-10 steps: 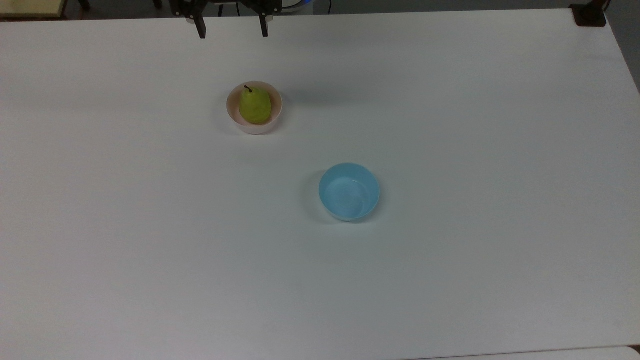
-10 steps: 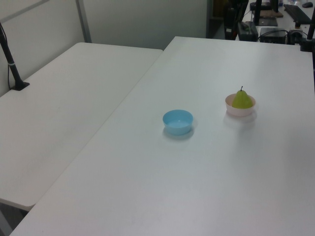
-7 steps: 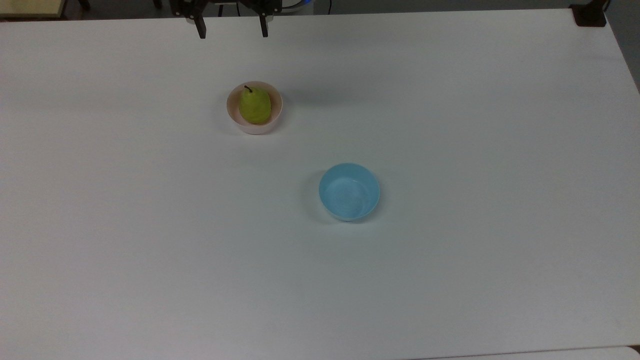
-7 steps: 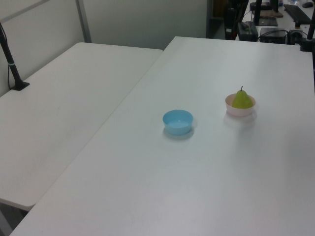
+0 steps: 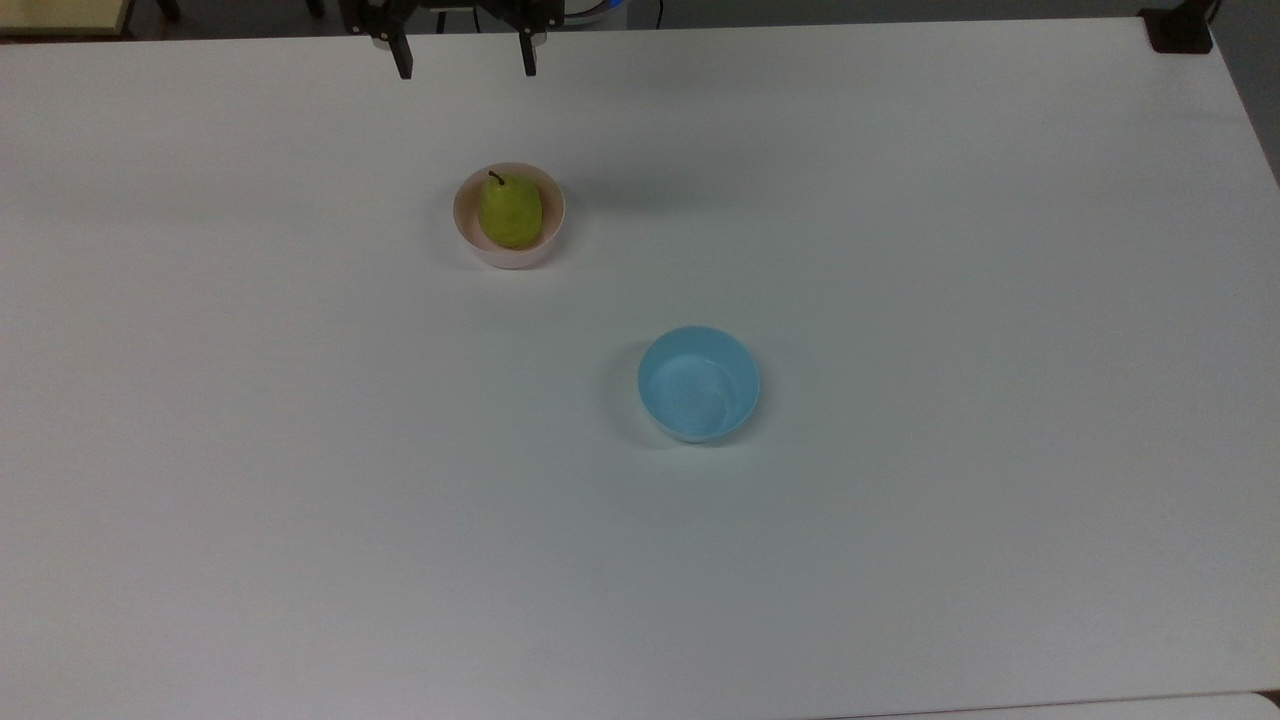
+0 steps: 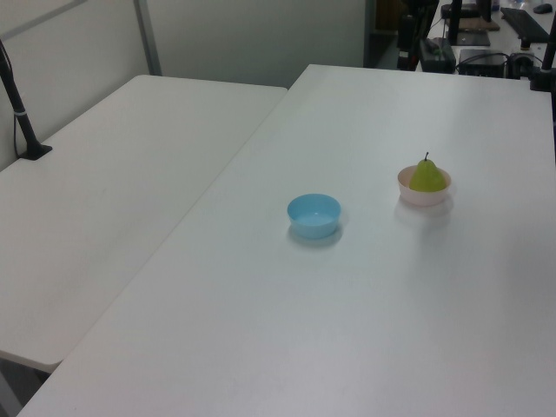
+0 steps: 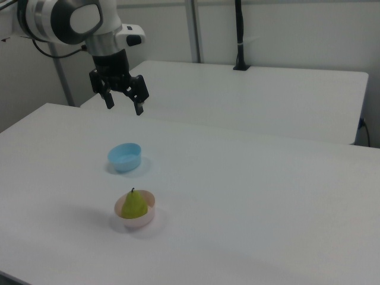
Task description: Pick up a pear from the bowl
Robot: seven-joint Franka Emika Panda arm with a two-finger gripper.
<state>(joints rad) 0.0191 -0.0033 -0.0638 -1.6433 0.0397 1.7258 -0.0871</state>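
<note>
A yellow-green pear [image 5: 510, 210] [image 6: 426, 175] [image 7: 134, 205] with a dark stem stands upright in a small pale pink bowl [image 5: 506, 253] [image 6: 422, 196] [image 7: 137, 222] on the white table. My gripper [image 5: 465, 68] [image 7: 124, 107] hangs high above the table, open with nothing between its two black fingers. In the top view it sits at the top edge, beyond the pink bowl. In the right view it hovers well above the blue bowl.
An empty light blue bowl [image 5: 699, 384] [image 6: 314, 215] [image 7: 124, 157] stands apart from the pink one on the white table [image 5: 900, 250]. A second white table [image 6: 104, 174] adjoins it. A black post [image 7: 238, 35] rises from the far table, seen at the left view's left.
</note>
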